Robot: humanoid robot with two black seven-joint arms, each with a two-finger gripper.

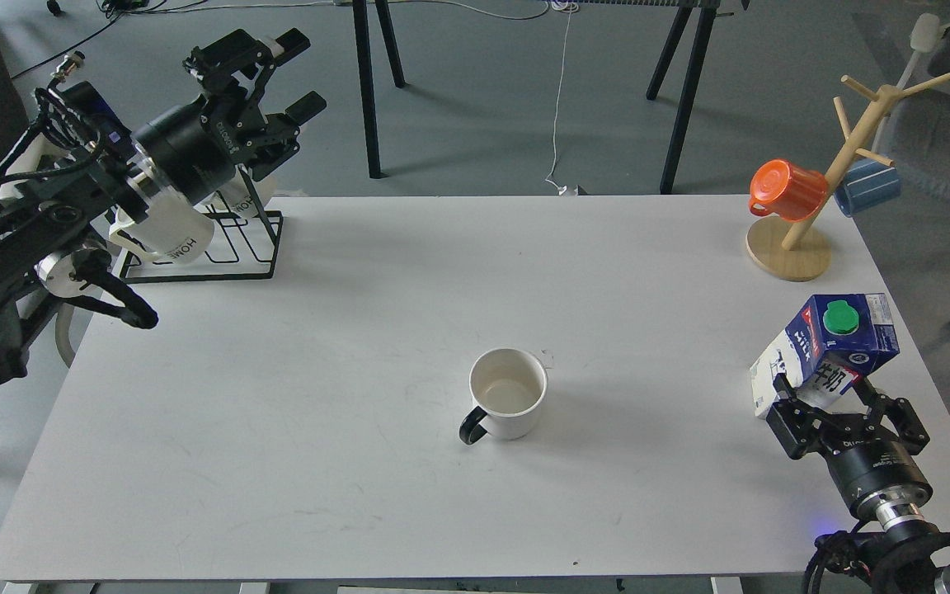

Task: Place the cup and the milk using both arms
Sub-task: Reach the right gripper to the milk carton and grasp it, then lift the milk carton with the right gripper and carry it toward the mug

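The cup (508, 394) stands upright mid-table (318, 396), black handle toward me. The milk (823, 351), reading "MILK" with Chinese lettering under its green cap (840, 318), stands tilted at the right edge, clenched low in my right gripper (846, 394). My left gripper (298, 74) hangs released above the wire rack (252, 247), where a white mug (170, 235) reads "HOME".
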